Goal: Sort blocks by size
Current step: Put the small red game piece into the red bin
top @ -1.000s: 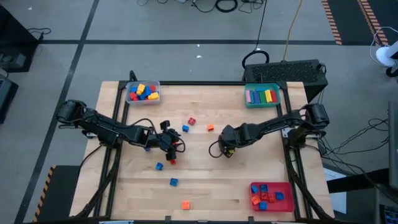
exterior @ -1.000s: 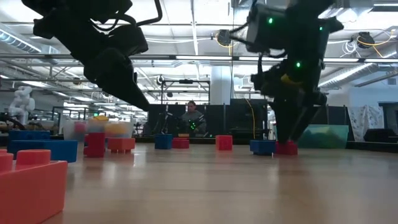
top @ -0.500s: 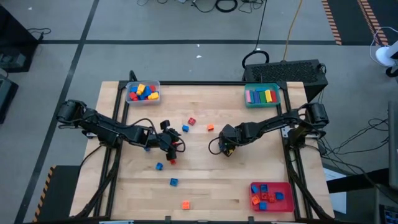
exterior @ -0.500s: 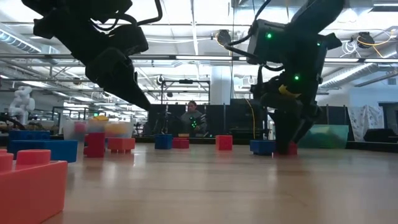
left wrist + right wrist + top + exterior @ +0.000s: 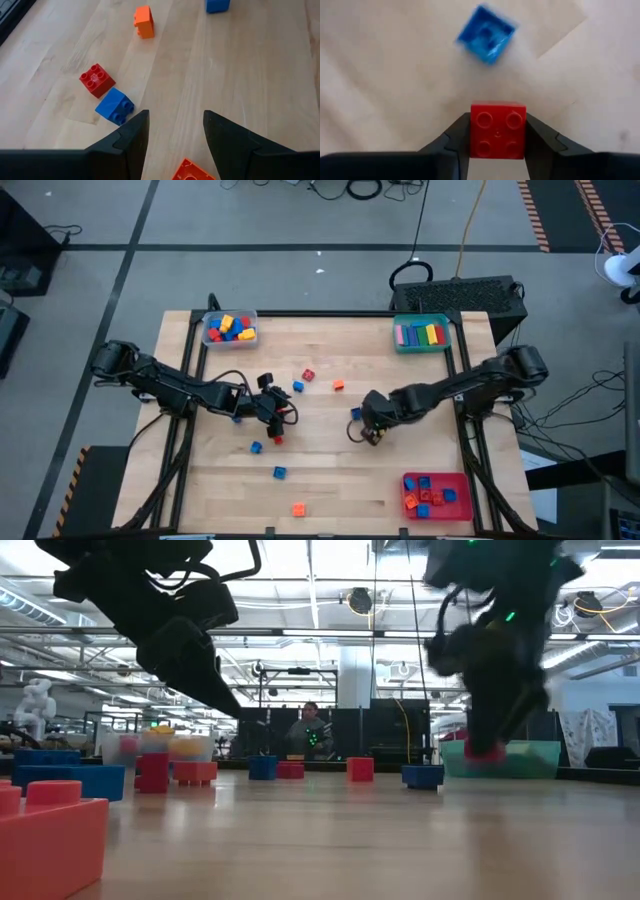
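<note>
Across the wooden table (image 5: pixel 330 470), sorting was partly done: the clear tray (image 5: pixel 230 328), teal tray (image 5: pixel 421 333) and red tray (image 5: pixel 436 493) each held plastic bricks, while several small cubes lay loose. My right gripper (image 5: pixel 497 131) clamped a small red four-stud brick (image 5: pixel 498 129), lifted above a blue cube (image 5: pixel 486 34) near mid-table. My left gripper (image 5: pixel 173 131) hung low, empty, jaws partly apart, over loose red and blue bricks.

The right gripper (image 5: pixel 497 145) hangs above mid-table, fingers clamped on a red block (image 5: pixel 498 129), while the left gripper (image 5: pixel 173 137) hovers with fingers parted.
</note>
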Motion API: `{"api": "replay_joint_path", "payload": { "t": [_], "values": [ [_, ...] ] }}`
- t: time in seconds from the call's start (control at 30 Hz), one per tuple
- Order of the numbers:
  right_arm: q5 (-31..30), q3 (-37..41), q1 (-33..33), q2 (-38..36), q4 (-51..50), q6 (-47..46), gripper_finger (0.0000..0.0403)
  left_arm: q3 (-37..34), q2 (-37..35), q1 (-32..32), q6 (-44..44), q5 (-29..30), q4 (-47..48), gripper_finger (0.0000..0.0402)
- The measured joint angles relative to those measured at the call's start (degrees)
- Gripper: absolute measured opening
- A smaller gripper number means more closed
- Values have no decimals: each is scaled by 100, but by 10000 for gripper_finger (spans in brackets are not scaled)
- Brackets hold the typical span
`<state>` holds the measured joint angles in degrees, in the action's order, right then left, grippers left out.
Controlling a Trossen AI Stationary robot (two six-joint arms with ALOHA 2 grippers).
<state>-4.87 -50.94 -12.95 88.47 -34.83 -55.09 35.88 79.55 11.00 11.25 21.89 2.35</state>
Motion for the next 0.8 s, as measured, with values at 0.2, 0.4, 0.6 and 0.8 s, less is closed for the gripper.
{"api": "replay_joint_path", "payload": {
  "t": [0.2, 0.4, 0.6, 0.8],
  "values": [
    [67, 0, -928, -630, -84, -731, 124, 0, 0, 0, 2, -2, 1, 189],
    [78, -11, -2058, -1061, -35, -1445, 125, 0, 0, 0, 4, 7, -45, 189],
    [332, -11, -3185, -1135, -45, -2817, 126, 0, 0, -2, -83, 68, -53, 189],
    [480, -11, -4087, -1131, -11, -4452, 127, 0, 0, -11, -109, 83, -122, 189]
  ]
}}
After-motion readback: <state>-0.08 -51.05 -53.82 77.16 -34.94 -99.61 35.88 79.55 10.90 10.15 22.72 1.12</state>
